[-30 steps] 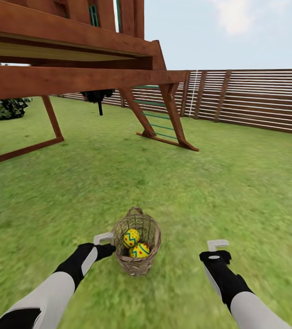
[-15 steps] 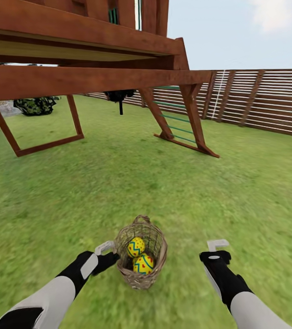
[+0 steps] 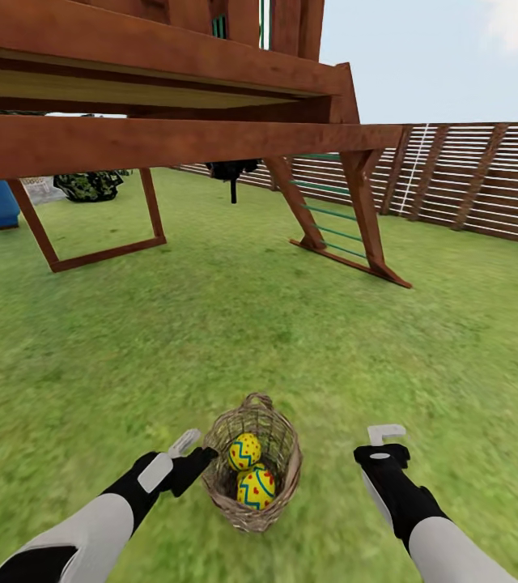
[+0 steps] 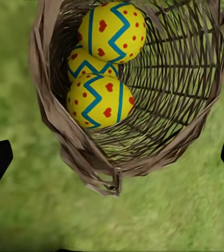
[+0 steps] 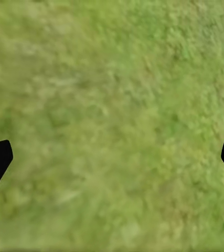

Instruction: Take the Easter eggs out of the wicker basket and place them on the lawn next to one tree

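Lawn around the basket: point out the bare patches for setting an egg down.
Bare lawn stretches from the wicker basket to the wooden play frame; more lies bare under the right tool. It is crowded inside the basket, with eggs packed together.

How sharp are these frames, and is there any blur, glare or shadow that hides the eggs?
Head view: the wicker basket and two Easter eggs are crisp, the lawn soft and smeared. Left wrist view: all three eggs sharp, no glare, the middle one partly hidden by the others. Right wrist view: blurred grass, no distinct shadows.
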Controlling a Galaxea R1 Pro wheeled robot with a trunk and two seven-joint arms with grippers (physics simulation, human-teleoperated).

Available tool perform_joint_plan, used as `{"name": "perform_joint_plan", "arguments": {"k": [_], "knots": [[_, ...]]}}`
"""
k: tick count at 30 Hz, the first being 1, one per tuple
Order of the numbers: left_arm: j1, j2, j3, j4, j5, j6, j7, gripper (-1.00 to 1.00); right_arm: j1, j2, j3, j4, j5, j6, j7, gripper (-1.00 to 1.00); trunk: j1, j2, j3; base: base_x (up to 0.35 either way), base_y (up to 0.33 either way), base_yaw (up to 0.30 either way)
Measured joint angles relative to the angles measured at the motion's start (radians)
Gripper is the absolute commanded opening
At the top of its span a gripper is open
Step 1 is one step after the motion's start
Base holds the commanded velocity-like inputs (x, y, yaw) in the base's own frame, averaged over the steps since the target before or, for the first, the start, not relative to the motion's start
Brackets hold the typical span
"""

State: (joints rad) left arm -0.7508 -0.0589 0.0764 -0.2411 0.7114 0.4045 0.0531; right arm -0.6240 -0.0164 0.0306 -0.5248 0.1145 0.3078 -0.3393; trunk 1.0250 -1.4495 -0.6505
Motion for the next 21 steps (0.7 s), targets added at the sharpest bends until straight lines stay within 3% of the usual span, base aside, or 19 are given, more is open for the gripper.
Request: {"name": "perform_joint_plan", "arguments": {"k": [2,4,7,16,17,21], "knots": [[0.001,-0.009,0.001,0.018,0.029,-0.041,-0.001,1.0,0.0,0.0,0.0,0.0,0.0,0.0,0.0,1.0,0.0,0.0,0.0,0.004,-0.002,0.002],[0.002,-0.025,0.0,0.062,0.072,-0.124,-0.002,1.0,0.0,0.0,0.0,0.0,0.0,0.0,0.001,1.0,0.0,0.0,0.0,0.002,-0.001,0.001],[0.002,-0.037,0.0,0.09,0.095,-0.186,-0.001,1.0,0.0,0.0,0.0,0.0,0.0,0.0,0.002,1.0,0.0,0.0,0.0,0.0,0.0,0.0],[0.002,-0.055,0.003,0.125,0.119,-0.236,-0.001,1.0,0.0,-0.002,0.0,0.0,0.0,-0.001,0.006,1.0,0.0,0.0,0.0,0.0,0.0,0.0],[0.002,-0.056,0.003,0.165,0.16,-0.301,0.002,1.0,0.0,-0.001,0.0,0.0,0.0,-0.001,0.006,1.0,0.0,0.0,0.0,0.0,0.0,0.0],[0.003,-0.058,0.003,0.207,0.241,-0.412,0.064,1.0,0.0,-0.002,-0.001,0.0,0.0,-0.001,0.005,1.0,0.0,0.0,0.0,0.0,0.0,0.0]]}}
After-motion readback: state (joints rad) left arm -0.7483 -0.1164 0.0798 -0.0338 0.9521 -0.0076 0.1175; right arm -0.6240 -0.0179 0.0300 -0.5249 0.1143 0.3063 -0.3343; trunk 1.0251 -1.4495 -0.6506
